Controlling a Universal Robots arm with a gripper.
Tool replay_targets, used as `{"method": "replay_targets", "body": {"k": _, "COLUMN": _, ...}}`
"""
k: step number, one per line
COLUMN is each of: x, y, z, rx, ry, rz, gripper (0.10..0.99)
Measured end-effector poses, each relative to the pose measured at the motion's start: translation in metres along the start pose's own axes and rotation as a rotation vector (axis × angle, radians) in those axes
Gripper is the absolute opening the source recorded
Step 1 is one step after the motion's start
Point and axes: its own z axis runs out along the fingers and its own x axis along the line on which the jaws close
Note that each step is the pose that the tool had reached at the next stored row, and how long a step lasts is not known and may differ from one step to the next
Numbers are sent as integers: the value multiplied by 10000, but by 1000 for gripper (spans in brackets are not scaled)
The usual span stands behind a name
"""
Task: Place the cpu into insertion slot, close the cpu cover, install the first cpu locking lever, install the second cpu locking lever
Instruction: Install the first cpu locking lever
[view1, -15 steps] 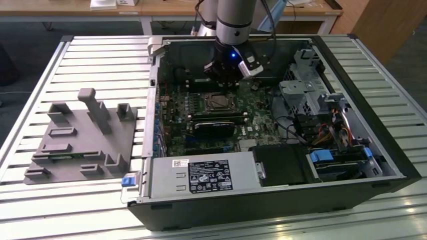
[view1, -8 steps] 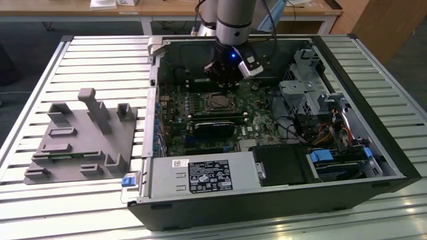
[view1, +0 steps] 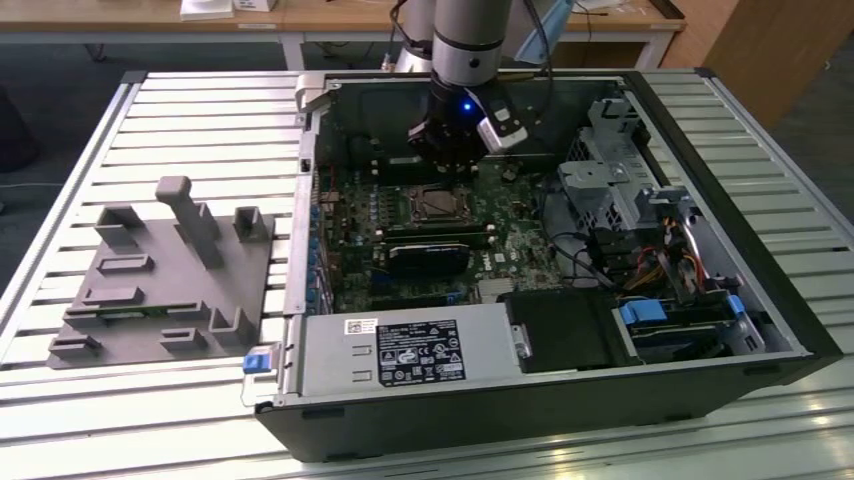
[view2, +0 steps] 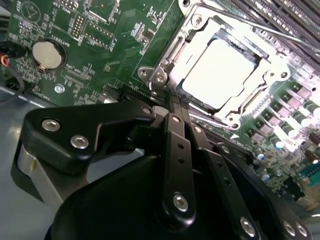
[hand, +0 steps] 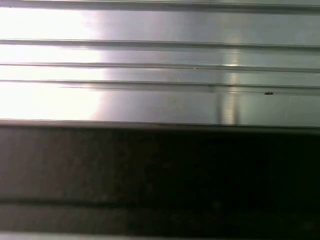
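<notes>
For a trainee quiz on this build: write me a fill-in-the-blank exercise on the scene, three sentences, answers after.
1. In the second wrist view the cpu lies inside the insertion ____.
2. The cpu cover is folded ____ over the chip, its window framing the metal top.
3. In the exterior view the gripper hangs inside the open computer ____, which lies on a slatted metal table.

Missing words: slot; down; case
</notes>
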Motion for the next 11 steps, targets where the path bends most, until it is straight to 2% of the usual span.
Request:
{"method": "replay_targets", "body": {"k": 1, "x": 0, "y": 1, "z": 1, "rx": 11, "ry": -1, "rz": 0, "gripper": 106}}
{"method": "replay_targets", "body": {"k": 3, "x": 0, "y": 1, "z": 3, "rx": 97, "ry": 1, "rz": 2, "gripper": 106}}
{"method": "replay_targets", "body": {"k": 11, "x": 0, "y": 11, "z": 37, "rx": 509, "ry": 6, "rz": 4, "gripper": 106}}
